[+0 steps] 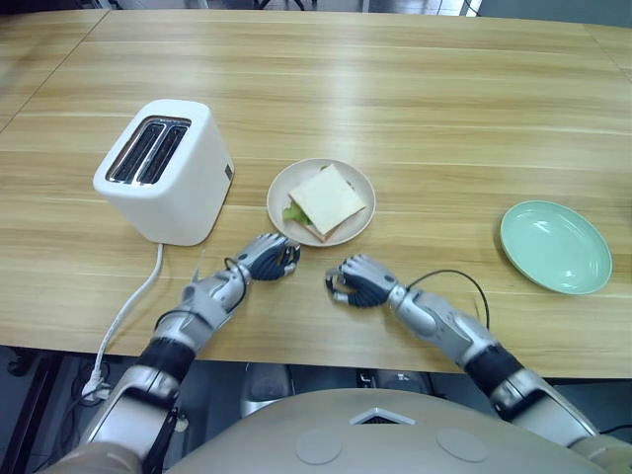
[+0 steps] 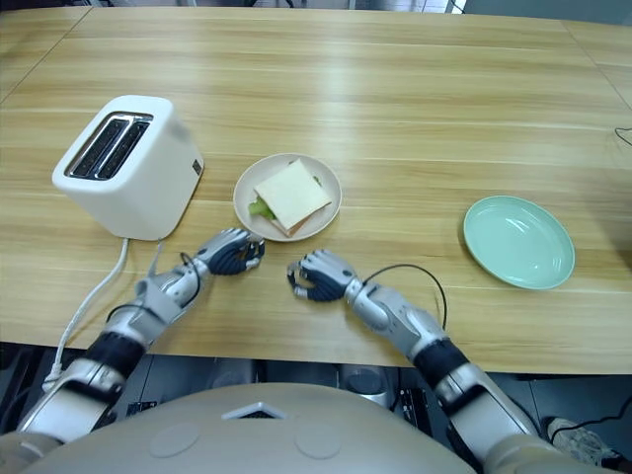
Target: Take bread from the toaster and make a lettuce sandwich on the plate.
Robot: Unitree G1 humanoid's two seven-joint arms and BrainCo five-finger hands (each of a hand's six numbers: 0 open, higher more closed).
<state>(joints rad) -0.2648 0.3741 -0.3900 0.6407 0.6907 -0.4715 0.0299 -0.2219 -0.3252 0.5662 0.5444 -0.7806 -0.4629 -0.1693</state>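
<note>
Left hand (image 1: pixel 265 259): fingers curled in toward the palm, nothing held, moving over the table (image 1: pixel 415 89). Right hand (image 1: pixel 357 281): likewise curled and holding nothing, set just to the right of the left hand and slightly nearer the robot.

Left eye view. The plate (image 1: pixel 284 185) is noted directly ahead of the gap between the two hands. Its near rim lies just beyond the left hand's fingertips and a little farther from the right hand. The left hand is therefore judged the nearer. On the plate the sandwich (image 1: pixel 328 200) is seen lying flat. Its top slice is roughly square and turned like a diamond, one corner toward the hands, so no strong long axis is recorded. Lettuce (image 1: pixel 292 212) shows from under the slice on the side toward the left hand. The toaster (image 1: pixel 168 178) stands ahead and to the left of the left hand. No bread is seen rising from its slots.

Right eye view. The same layout is confirmed: plate ahead of and between the hands, left hand just beside the near rim, apart from it. A green dish (image 2: pixel 518 242) is noted well off to the right of the right hand, nothing on it. The toaster cord (image 2: pixel 94 296) runs back past the outer side of the left arm.

Judgement: the sandwich appears assembled. Any straightening of the top slice would be a short forward reach, best suited to the left hand.
</note>
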